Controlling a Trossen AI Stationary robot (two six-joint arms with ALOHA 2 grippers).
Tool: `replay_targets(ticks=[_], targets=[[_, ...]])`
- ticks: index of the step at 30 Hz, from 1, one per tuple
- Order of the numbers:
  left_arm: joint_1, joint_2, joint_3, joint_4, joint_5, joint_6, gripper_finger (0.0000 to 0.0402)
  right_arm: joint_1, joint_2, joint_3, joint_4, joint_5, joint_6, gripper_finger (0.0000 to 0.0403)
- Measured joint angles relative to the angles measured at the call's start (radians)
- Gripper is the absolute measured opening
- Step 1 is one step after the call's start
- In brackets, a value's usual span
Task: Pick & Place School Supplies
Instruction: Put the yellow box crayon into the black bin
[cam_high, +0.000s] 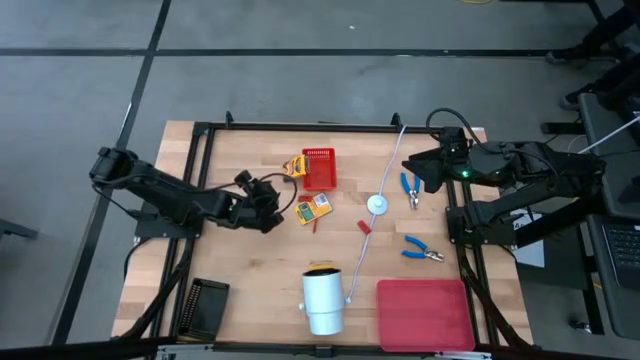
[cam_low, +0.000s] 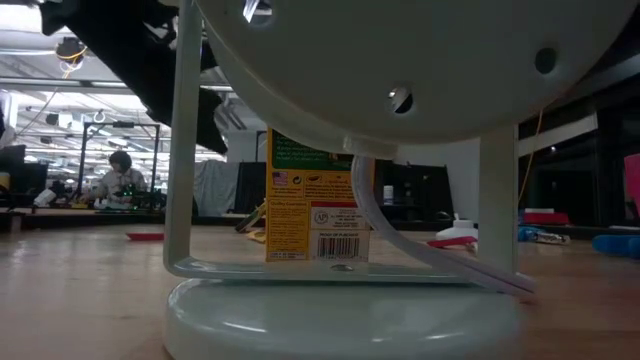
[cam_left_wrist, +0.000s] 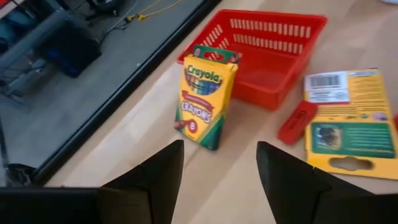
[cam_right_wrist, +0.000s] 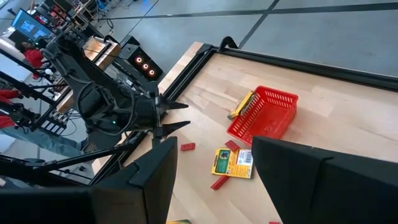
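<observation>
My left gripper (cam_high: 281, 204) (cam_left_wrist: 221, 180) hovers open over the table's left-middle, touching nothing. Just beyond its fingers a yellow-and-green crayon box (cam_left_wrist: 204, 94) (cam_high: 293, 166) stands tilted beside the red basket (cam_left_wrist: 273, 50) (cam_high: 318, 168). A flat yellow-and-green printed card box (cam_left_wrist: 348, 121) (cam_high: 314, 208) lies flat, with a red block (cam_left_wrist: 297, 121) next to it and another red block (cam_high: 365, 226) farther right. Two blue-handled tools (cam_high: 410, 188) (cam_high: 422, 250) lie on the right side. My right gripper (cam_high: 412, 165) (cam_right_wrist: 214, 180) waits open, raised near the far right.
A white cylinder (cam_high: 324, 300) lies near the front edge with another printed box (cam_low: 318, 205) behind it. A white disc (cam_high: 377, 204) on a white cord sits mid-table. A red flat tray (cam_high: 425, 313) lies front right and a black object (cam_high: 207, 305) front left.
</observation>
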Motion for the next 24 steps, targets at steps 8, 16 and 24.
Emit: replay_targets(ticks=[8, 16, 24], targets=[[0.101, 0.006, 0.000, 0.002, -0.007, -0.127, 0.0203, 0.000, 0.000, 0.000, 0.003, 0.011, -0.017, 0.0212], [0.186, 0.009, 0.000, 0.039, 0.028, -0.111, 0.0205, 0.000, 0.000, 0.000, 0.059, 0.050, -0.079, 0.0212], [0.199, 0.002, -0.008, 0.253, 0.218, -0.013, 0.0210, 0.000, 0.000, 0.000, 0.063, 0.037, -0.100, 0.0212]])
